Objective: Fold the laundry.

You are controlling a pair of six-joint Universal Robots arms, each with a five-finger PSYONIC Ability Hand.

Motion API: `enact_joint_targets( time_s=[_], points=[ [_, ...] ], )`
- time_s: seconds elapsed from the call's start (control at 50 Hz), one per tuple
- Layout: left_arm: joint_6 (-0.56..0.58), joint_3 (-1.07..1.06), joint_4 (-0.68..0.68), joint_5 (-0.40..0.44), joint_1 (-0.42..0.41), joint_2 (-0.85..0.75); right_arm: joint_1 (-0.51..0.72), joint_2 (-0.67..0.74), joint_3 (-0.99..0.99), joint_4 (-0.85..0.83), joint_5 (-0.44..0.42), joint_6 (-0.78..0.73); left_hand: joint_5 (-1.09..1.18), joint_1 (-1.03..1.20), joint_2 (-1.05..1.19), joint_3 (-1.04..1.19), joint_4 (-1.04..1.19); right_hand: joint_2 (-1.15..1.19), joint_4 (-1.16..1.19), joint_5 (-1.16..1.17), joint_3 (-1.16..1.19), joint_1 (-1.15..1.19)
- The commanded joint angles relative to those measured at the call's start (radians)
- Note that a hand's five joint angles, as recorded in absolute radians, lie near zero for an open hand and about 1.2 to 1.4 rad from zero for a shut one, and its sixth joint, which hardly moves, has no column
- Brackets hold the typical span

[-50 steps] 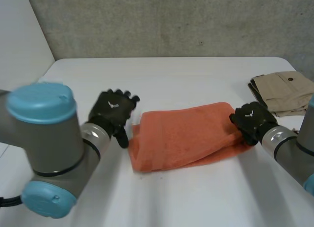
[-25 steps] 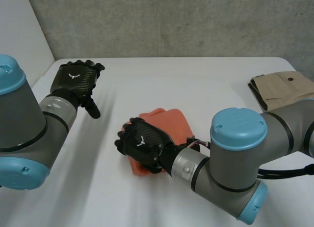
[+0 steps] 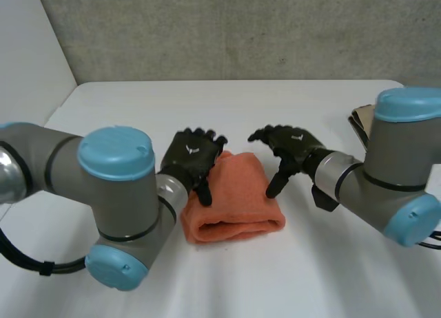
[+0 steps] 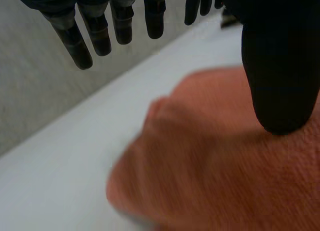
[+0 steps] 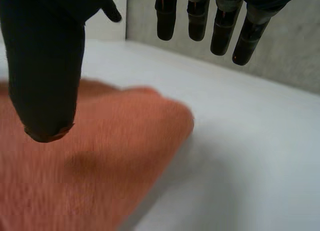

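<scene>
So the orange towel (image 3: 234, 194) is seen folded into a thick bundle around the middle of the white bench (image 3: 138, 104). The left hand (image 3: 191, 155) is set at its left side, fingers (image 4: 74, 46) straight and spread, nothing gripped, thumb pointed down over the cloth. The right hand (image 3: 293, 144) is placed at the right side the same way, fingers (image 5: 165, 21) loose and open. Whether either thumb is actually touching can't be told. Some folded beige clothing (image 3: 360, 122) is seen behind the right arm

The black left hand (image 3: 191, 155) and the black right hand (image 3: 291, 144) are held open, near each other, thumbs pointed downward.
</scene>
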Motion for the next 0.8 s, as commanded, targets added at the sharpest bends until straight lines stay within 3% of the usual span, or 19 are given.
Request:
enact_joint_targets(
  time_s=[0.02,0.2,0.38,0.54,0.68,0.8],
  points=[
    [0.014,-0.009,-0.132,-0.063,0.003,-0.04,0.025,0.152,-0.104,0.097,0.001,-0.053,-0.028,0.001,-0.012,-0.019,-0.011,-0.045,-0.057,-0.058,-0.032,-0.024],
    [0.099,-0.006,-0.176,-0.064,0.026,-0.06,0.06,0.186,-0.122,0.129,0.087,-0.25,-0.037,-0.007,-0.021,-0.028,-0.019,-0.045,-0.057,-0.058,-0.032,-0.024],
    [0.117,0.009,-0.163,-0.051,0.041,0.0,0.066,0.053,-0.049,0.018,0.156,-0.264,-0.04,-0.01,-0.024,-0.031,-0.022,-0.045,-0.057,-0.058,-0.032,-0.024],
    [0.106,0.021,-0.14,0.087,0.064,0.178,0.079,-0.156,0.128,-0.159,0.228,-0.264,-0.034,-0.004,-0.018,-0.025,-0.017,-0.045,-0.057,-0.058,-0.032,-0.024],
    [-0.01,0.059,-0.225,0.193,0.153,0.284,0.183,-0.188,0.24,-0.18,0.307,-0.259,-0.031,-0.001,-0.015,-0.022,-0.014,-0.045,-0.057,-0.058,-0.032,-0.024],
    [-0.035,0.073,-0.311,0.299,0.173,0.29,0.249,-0.181,0.324,-0.257,0.314,-0.256,-0.031,-0.001,-0.015,-0.022,-0.014,-0.045,-0.057,-0.058,-0.032,-0.024]
  ],
)
